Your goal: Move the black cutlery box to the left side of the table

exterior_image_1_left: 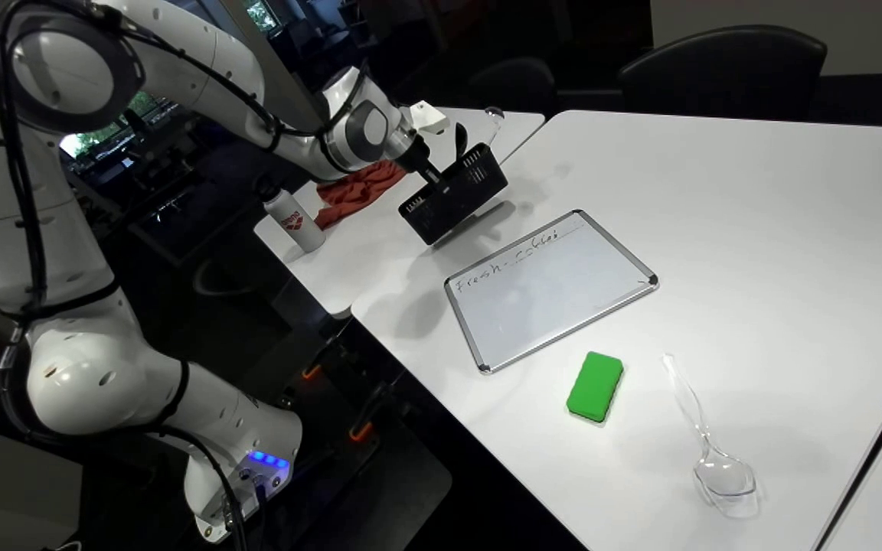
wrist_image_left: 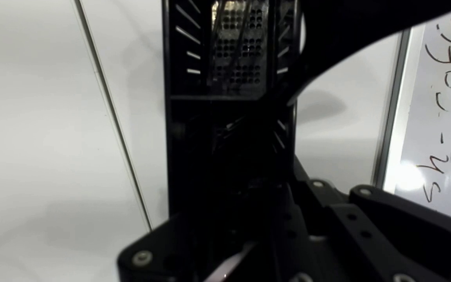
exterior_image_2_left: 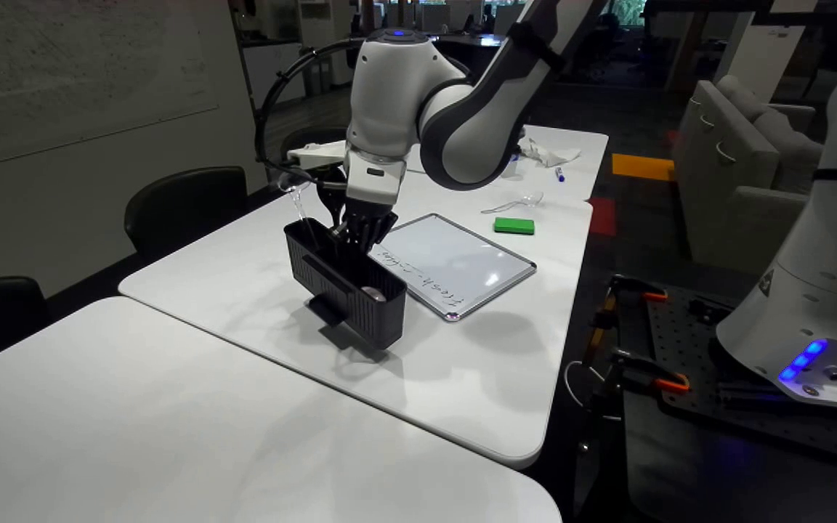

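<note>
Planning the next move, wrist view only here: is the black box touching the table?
Observer: No. In both exterior views the black box hangs above the table.
Operator: What's past the whiteboard, on the side away from the box?
Observer: A green block, lying apart from the board.
Operator: And across the seam?
Observer: In an exterior view, a red cloth with a white bottle beside it.
</note>
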`<state>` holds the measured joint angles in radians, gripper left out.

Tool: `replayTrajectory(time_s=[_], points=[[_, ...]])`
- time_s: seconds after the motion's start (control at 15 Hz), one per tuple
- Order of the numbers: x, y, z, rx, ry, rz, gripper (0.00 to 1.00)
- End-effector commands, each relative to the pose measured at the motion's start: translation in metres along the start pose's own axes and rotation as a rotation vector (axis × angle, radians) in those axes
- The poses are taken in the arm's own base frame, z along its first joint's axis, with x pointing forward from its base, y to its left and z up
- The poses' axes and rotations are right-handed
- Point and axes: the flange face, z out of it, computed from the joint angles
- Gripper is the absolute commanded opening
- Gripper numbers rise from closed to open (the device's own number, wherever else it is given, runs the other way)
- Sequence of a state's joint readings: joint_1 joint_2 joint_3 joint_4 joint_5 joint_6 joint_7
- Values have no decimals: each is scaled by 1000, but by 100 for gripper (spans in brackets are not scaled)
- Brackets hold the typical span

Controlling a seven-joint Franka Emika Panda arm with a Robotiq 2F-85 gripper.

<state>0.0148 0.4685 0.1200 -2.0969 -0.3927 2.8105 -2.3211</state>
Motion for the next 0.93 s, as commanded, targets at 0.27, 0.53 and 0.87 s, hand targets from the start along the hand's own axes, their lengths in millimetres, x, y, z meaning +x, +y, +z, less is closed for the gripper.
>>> replayTrajectory(time_s=[0.27,0.53,0.87], points=[[-13,11,17,-47,18,-22,1],[-13,16,29,-50,36,-20,1],[-13,19,42,-53,62,-7,1]])
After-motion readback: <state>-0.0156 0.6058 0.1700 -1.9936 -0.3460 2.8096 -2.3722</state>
